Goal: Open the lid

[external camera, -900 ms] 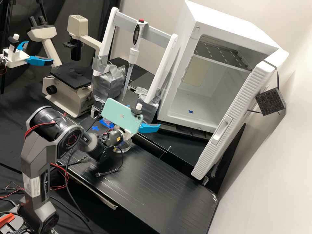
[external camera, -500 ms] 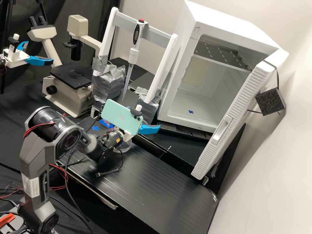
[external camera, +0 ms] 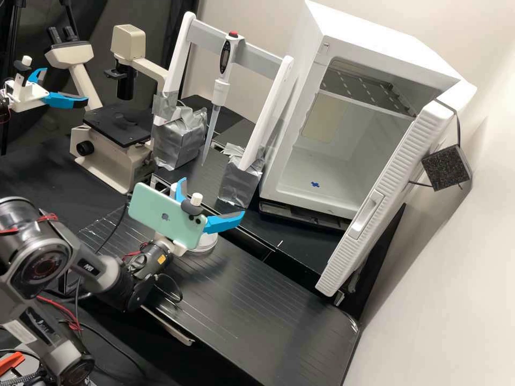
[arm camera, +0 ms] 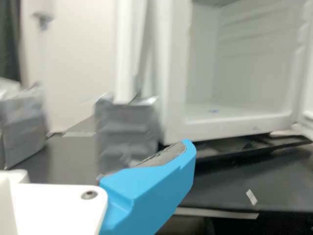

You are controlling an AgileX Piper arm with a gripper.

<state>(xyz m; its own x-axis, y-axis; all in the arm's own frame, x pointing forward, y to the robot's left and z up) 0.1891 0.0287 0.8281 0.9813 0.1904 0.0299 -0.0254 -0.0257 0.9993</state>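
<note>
- Hanging above the table (external camera: 257,305), one claw (external camera: 213,196) has its two blue fingers (external camera: 224,222) spread well apart, with nothing clamped between them.
- One round, clear dish (external camera: 203,246) sits on the table just behind the claw's mount in the high view, partly hidden; whether it is lidded, I cannot tell.
- One pale green phone (external camera: 163,217) is fixed on the wrist, tilted, its back and camera lenses facing the high view.
- Two white posts stand past the claw – one grey crossbar (external camera: 257,58) joins them, and one pipette (external camera: 219,91) hangs from it, tip down.
- Two silver-taped blocks (external camera: 179,142) hold the feet of those posts, one each.
- One white cabinet (external camera: 300,161) stands beside the posts, its single door (external camera: 370,214) wide open, with one metal shelf (external camera: 367,88) and one blue mark (external camera: 315,184) inside.
- One beige microscope (external camera: 110,166) stands on the other side – two eyepieces (external camera: 62,35), one black stage (external camera: 120,126).
</note>
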